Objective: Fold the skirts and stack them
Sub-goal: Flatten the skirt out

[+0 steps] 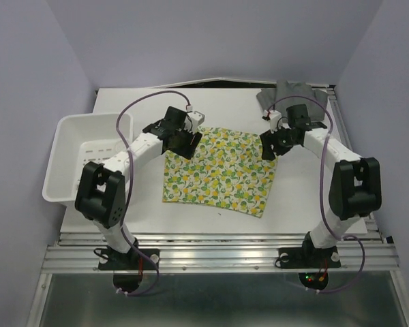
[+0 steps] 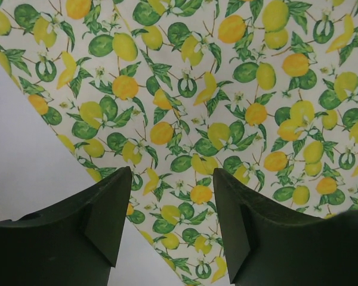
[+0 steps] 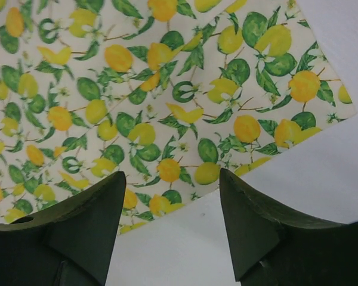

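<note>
- Left gripper (image 2: 173, 179): fingers spread, nothing clasped between them. It is poised over the far left corner of the lemon-print skirt (image 1: 221, 174). In the wrist view the left finger (image 2: 101, 220) sits over the line where the printed edge meets bare table. The other finger sits over the print. The tips do not touch the cloth.
- Right gripper (image 3: 172, 182): fingers likewise apart and empty, poised over the skirt's far right corner. In the wrist view the cloth's edge runs aslant across the gap between the fingers, with white table on the near side. The corner of the cloth shows at the right of that view.
- Lemon-print skirt: pale fabric with yellow lemons and green leaves. It lies flat in the middle of the table (image 1: 143, 211), between the two arms, as a roughly four-sided panel set slightly askew.
- Grey skirt (image 1: 293, 94): plain grey, lying at the far right corner of the table, behind the right gripper. It is partly hidden by that arm's wrist and does not touch the printed skirt.
- White plastic basket (image 1: 65, 146): perforated floor. It stands at the left edge of the table, just beside the left arm and apart from both skirts.
- Table: white top, with metal rails along the near edge where the arm bases are bolted.
- Purple cable (image 1: 126, 116): loops above the left arm; a matching one runs along the right arm.
</note>
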